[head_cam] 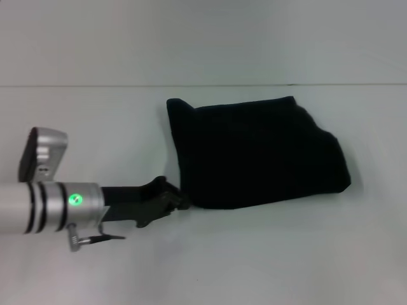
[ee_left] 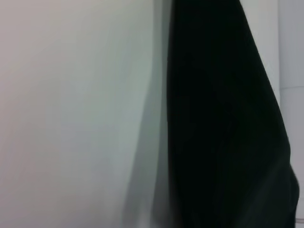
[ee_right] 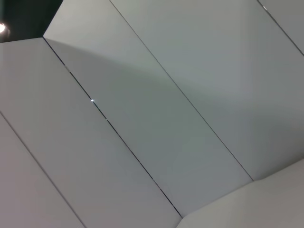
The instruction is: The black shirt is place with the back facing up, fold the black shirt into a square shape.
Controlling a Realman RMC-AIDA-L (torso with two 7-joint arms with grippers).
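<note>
The black shirt [head_cam: 254, 152] lies folded into a rough rectangle on the white table, right of centre in the head view. Its plain black side is up and no lettering shows. My left gripper [head_cam: 180, 201] reaches in from the left and sits at the shirt's near left corner, touching or almost touching its edge. The left wrist view shows the shirt's black cloth [ee_left: 223, 123] close up beside bare table. My right gripper is out of view; the right wrist view shows only white panels.
The white table [head_cam: 95, 114] spreads around the shirt, with a thin seam line [head_cam: 82, 86] running across its far part. White flat panels with dark seams [ee_right: 156, 123] fill the right wrist view.
</note>
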